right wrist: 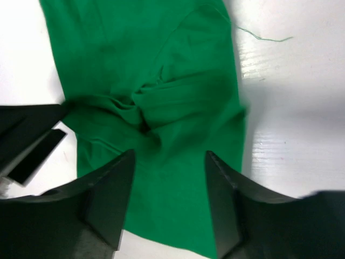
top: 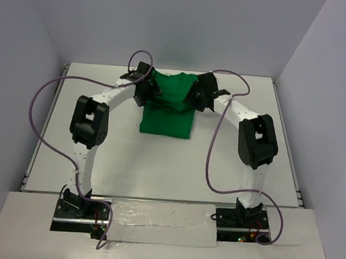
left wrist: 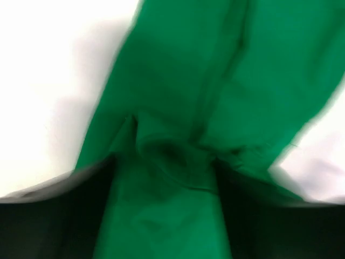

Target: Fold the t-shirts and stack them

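Left wrist view blurred: left tool (left wrist: 164,164) straddles bunched t-shirt (top: 166,121), cannot tell its grip. Right wrist view sharper: right tool (right wrist: 170,156) spread apart above it.

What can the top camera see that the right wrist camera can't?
Only the top view: both whole arms and their purple cables. Only the right wrist view: a loose green thread on the table and bunched cloth just past the right gripper's open fingers. Both: the t-shirt on the white table.
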